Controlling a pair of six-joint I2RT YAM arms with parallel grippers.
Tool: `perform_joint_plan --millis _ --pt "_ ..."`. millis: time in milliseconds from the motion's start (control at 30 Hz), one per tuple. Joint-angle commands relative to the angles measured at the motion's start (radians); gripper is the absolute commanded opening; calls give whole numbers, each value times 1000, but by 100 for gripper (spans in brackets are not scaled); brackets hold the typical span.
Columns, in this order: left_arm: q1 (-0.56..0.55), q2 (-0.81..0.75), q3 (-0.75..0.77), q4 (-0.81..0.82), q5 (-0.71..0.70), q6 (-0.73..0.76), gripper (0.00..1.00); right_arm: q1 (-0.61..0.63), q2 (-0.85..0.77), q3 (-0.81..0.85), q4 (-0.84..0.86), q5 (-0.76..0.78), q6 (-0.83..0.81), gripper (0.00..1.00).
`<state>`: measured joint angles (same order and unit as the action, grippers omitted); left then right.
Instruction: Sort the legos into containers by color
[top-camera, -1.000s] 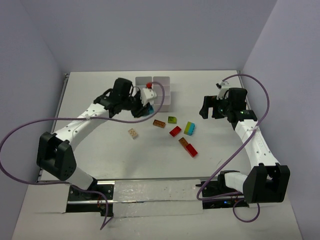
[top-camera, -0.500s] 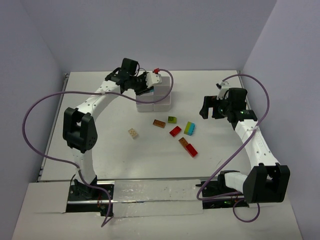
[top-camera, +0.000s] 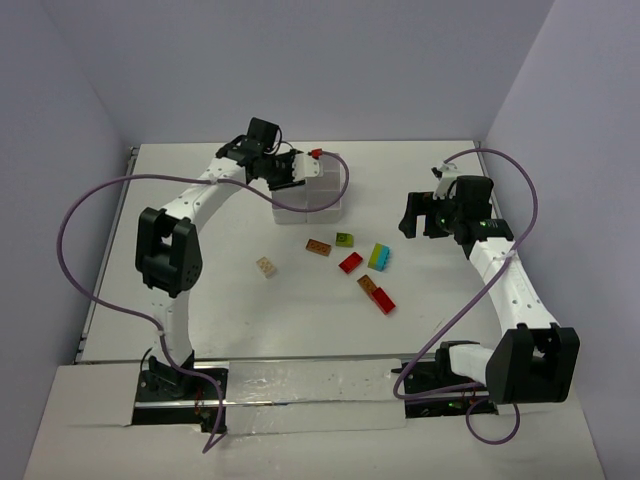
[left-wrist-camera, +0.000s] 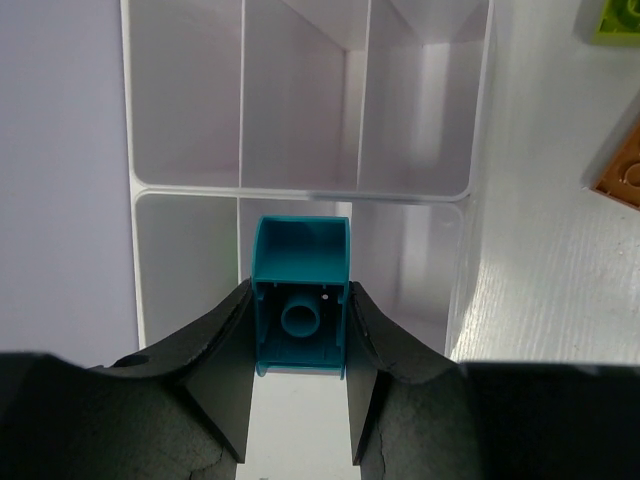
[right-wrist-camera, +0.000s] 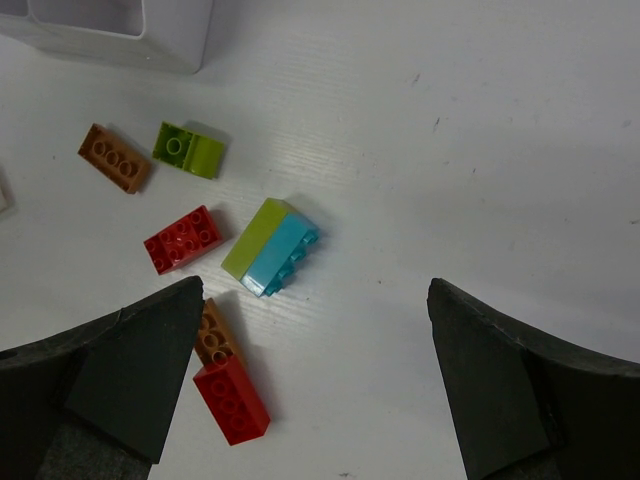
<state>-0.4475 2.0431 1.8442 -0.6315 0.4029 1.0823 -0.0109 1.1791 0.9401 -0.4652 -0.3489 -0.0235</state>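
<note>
Up at the far side of the table (right-wrist-camera: 480, 150), the left gripper (left-wrist-camera: 300, 335) pinches a blue-green brick (left-wrist-camera: 300, 270) between its two fingers (they are shut only as far as the brick lets them). The brick hangs over the white tray (left-wrist-camera: 300, 192), in line with a middle box. The right gripper (right-wrist-camera: 315, 330) is spread wide with nothing in it, to the right of the loose bricks (right-wrist-camera: 182, 238) lying on the table near the tray.

White table (top-camera: 250, 320), pale walls (top-camera: 300, 70) (lilac-tinted), silver strip (top-camera: 300, 385)
</note>
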Motion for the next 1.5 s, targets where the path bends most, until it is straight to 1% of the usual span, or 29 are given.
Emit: perform_joint_plan --millis 0,133,233,333,367,400,533,667,767,833,867,900,967,1000,1033,1067,1133,1200,1300,1367,1467 --pt "14 22 16 34 -15 23 20 6 8 6 5 4 -9 100" --pt "26 31 1 84 -16 16 20 6 11 3 7 2 -6 100" --pt "29 45 4 82 -29 22 24 6 13 6 5 -1 -6 100" --pt "30 51 6 83 -36 22 30 6 14 6 3 -2 -6 100" --pt "30 50 4 84 -37 23 31 6 14 6 4 -1 -6 100" --pt "30 49 -3 87 -38 26 34 6 14 6 5 -1 -6 100" --pt "32 43 -19 96 -36 33 40 6 16 8 4 -4 -9 100" --pt "30 40 -21 98 -36 31 50 6 21 9 2 -12 -10 100" --pt "30 31 -23 99 -37 26 58 6 27 15 -2 -17 -14 100" --pt "30 21 -20 95 -34 16 69 9 35 23 -9 -26 -17 100" --pt "30 13 -18 94 -29 11 71 20 39 28 -10 -28 -19 100" --pt "30 2 -16 91 -19 -7 78 35 46 34 -13 -26 -22 100" --pt "31 -18 -13 90 -9 -20 87 49 58 46 -19 -20 -27 100" --pt "31 -31 -14 91 -2 -41 93 66 68 55 -24 -8 -34 100" --pt "30 -46 -14 92 1 -65 95 80 80 65 -30 10 -41 100" --pt "30 -57 -14 92 6 -78 95 84 83 74 -35 26 -47 100" --pt "30 -94 -7 83 21 -139 96 140 106 97 -55 89 -62 100" --pt "30 -137 -13 79 29 -234 98 210 132 114 -84 145 -99 100" --pt "31 -197 -34 43 54 -357 98 285 194 135 -137 178 -125 100" --pt "34 -245 -67 17 94 -406 98 309 228 135 -155 169 -148 100" --pt "44 -351 -163 -13 185 -467 99 320 271 123 -164 111 -243 100"
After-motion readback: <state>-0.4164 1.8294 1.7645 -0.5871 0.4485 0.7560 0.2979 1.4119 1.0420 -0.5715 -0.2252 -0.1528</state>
